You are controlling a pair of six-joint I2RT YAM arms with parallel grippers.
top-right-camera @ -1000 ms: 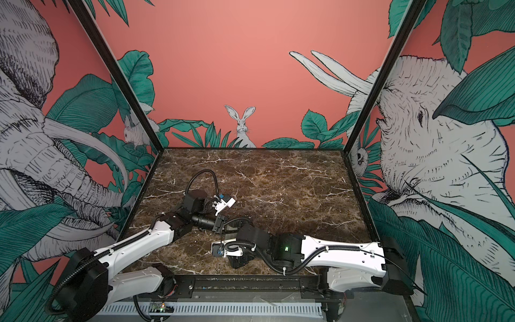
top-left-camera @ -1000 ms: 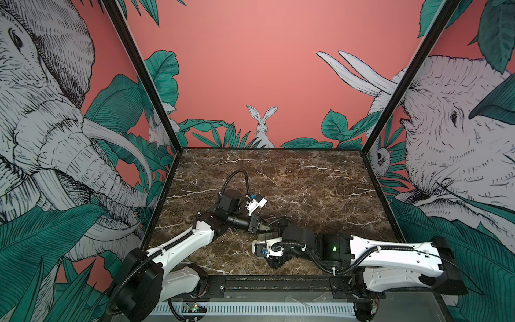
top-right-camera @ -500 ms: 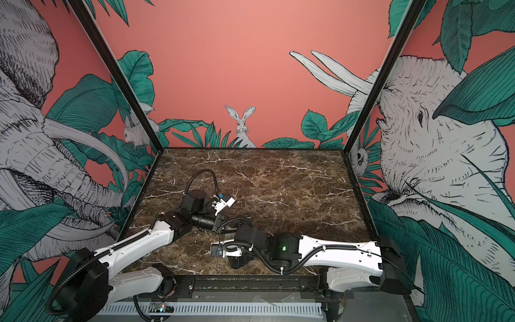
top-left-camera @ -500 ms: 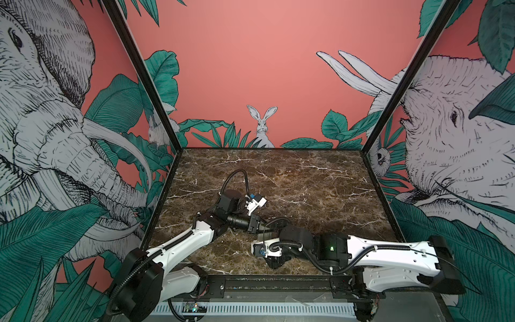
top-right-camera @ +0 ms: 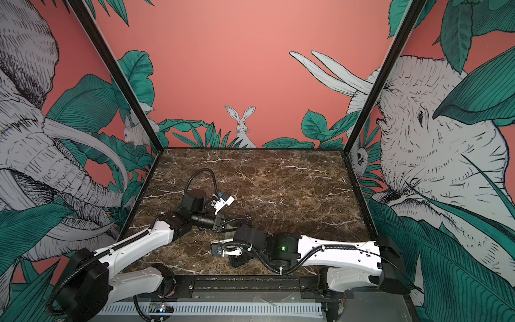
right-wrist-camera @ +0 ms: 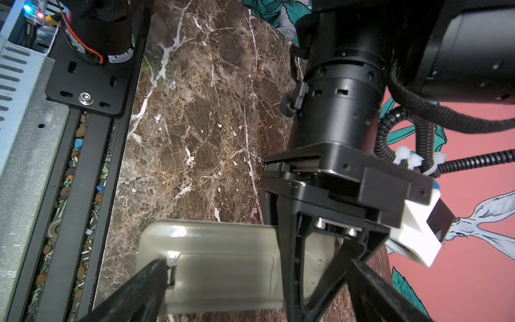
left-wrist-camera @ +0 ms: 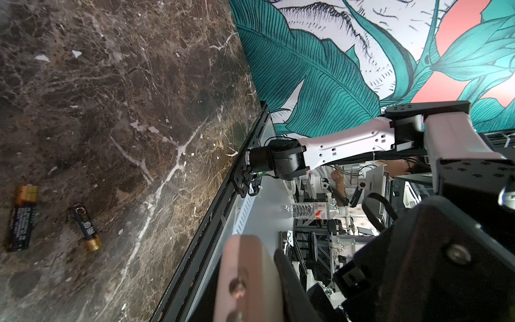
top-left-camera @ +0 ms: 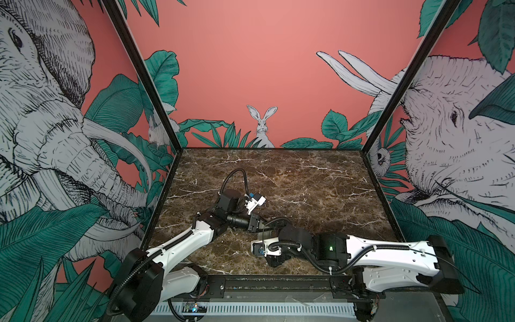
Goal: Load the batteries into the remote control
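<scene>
The left claw (right-wrist-camera: 295, 290) is clenched on the remote control (right-wrist-camera: 223, 242). One finger lies flat across its greyish back and the opposite finger is hidden behind it. Both sit raised between the two wrists, near the front of the table (top-left-camera: 306, 178). The remote does not rest on the marble.

Handling, remote: judged to be light, stiff plastic, smooth enough to slip or twist in a pinch through its thickness. The hold leaves the battery cover (right-wrist-camera: 223, 276) free, which suits the job.

Axis, remote: the long axis runs crosswise to the left claw's fingers. The back faces the right wrist camera and the rounded end points towards the front rail (right-wrist-camera: 92, 167).

The right claw (right-wrist-camera: 257, 262) is spread wide and empty. One fingertip (right-wrist-camera: 156, 270) touches the seam at the cover's end. The cover looks thin, so it should be pried gently.

The batteries lie on the marble, one (left-wrist-camera: 22, 217) near the other (left-wrist-camera: 85, 227), not touching. They are roughly parallel, with their gold ends pointing opposite ways. Being small, hard and round, they will probably roll, so take each across mid-barrel. I cannot make them out in the top views.
</scene>
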